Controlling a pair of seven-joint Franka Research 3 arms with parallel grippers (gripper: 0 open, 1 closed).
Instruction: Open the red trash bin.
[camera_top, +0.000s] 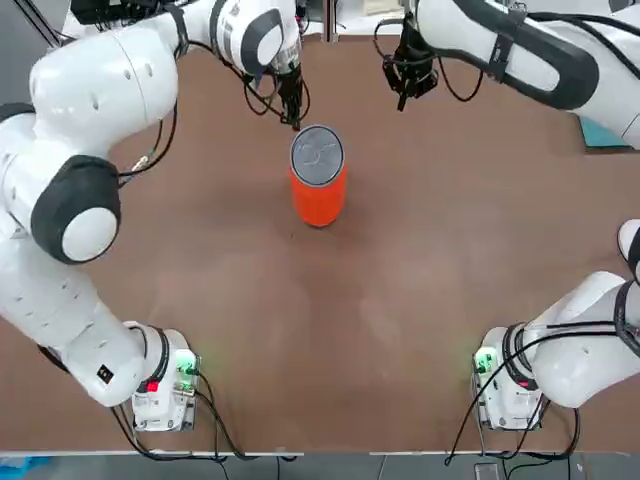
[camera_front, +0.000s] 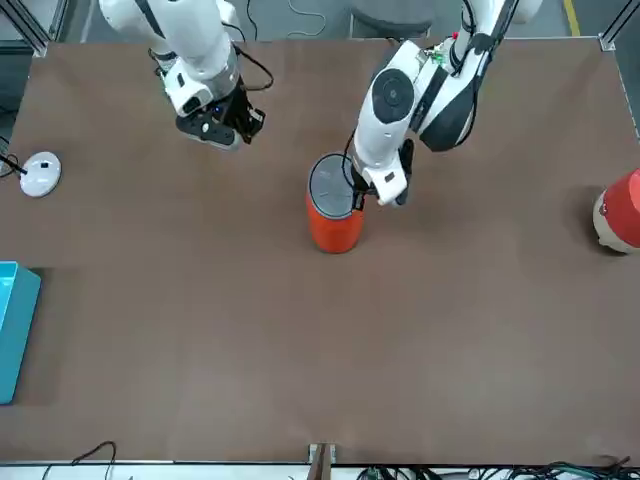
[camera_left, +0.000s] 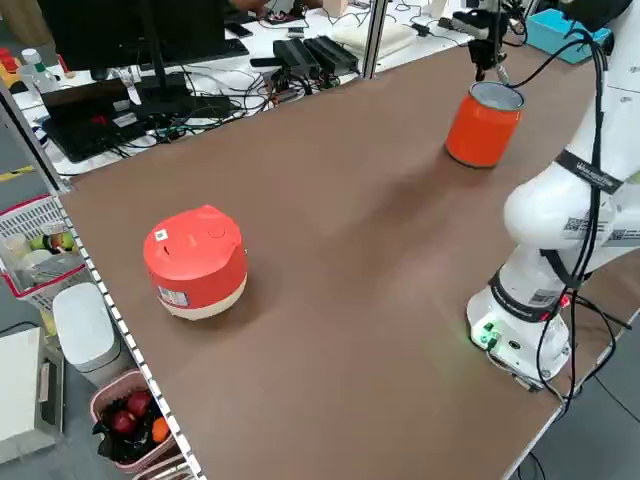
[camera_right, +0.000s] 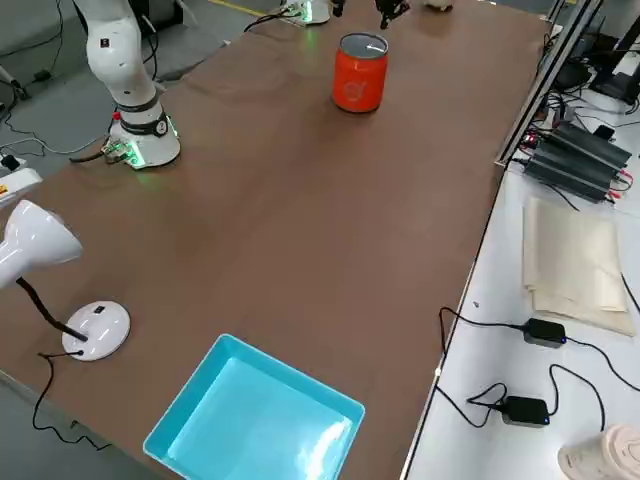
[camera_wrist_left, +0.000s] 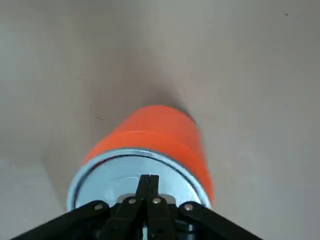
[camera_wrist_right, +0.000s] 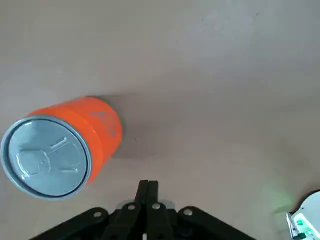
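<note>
A robotics laboratory is shown. Two white robot arms, the left (camera_top: 95, 85) and the right (camera_top: 545, 50), are mounted along one edge of a broad brown table (camera_top: 400, 300). A bench with a monitor (camera_left: 130, 30), black power adapters (camera_right: 543, 332) and tangled cables (camera_left: 215, 105) is placed alongside, above a grey floor (camera_left: 610, 420).

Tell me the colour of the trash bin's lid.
The lid is silver-grey, showing best in the right wrist view.
</note>
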